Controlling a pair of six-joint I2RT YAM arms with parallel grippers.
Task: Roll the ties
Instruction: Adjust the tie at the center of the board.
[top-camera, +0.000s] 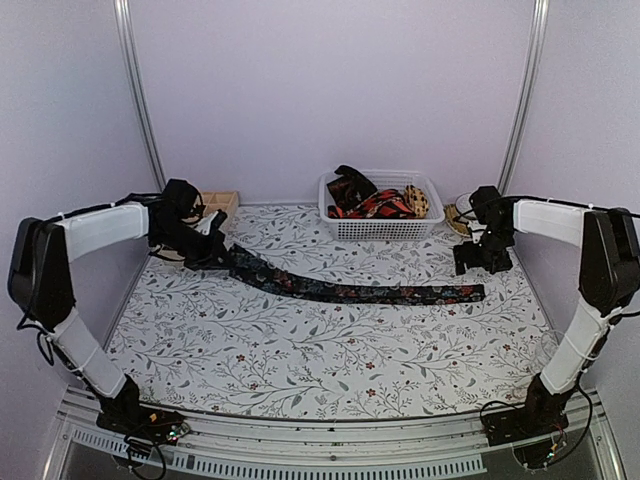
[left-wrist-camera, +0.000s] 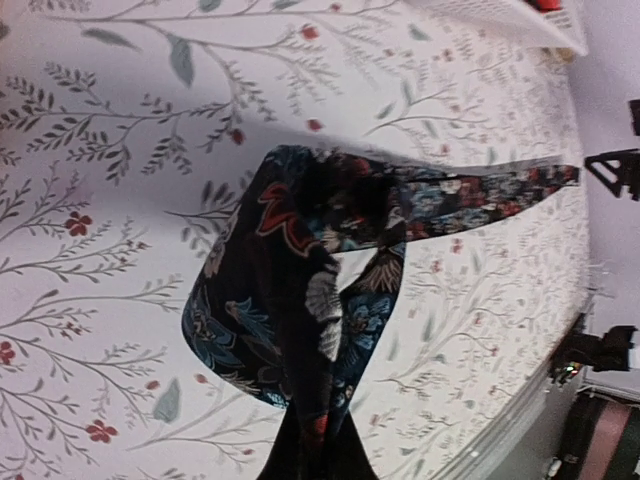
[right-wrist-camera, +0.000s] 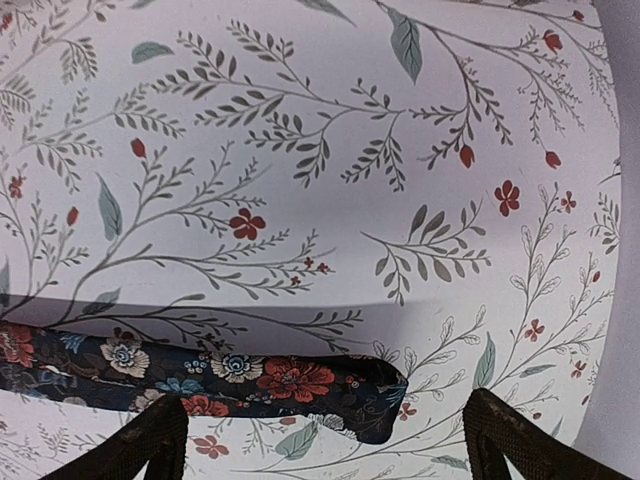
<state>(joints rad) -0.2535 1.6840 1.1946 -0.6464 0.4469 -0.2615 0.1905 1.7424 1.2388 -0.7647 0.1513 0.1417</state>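
Note:
A long dark floral tie lies across the table from left to right. My left gripper is shut on its wide end. In the left wrist view the tie is folded and pinched at my left gripper, and its narrow part trails away to the right. My right gripper is open just above the narrow end. In the right wrist view that end lies between the spread fingers of my right gripper, untouched. More ties, dark and red-black, lie in the basket.
The white mesh basket stands at the back centre. A wooden compartment tray sits at the back left behind my left arm. A tan patterned thing shows partly behind my right arm. A floral cloth covers the table.

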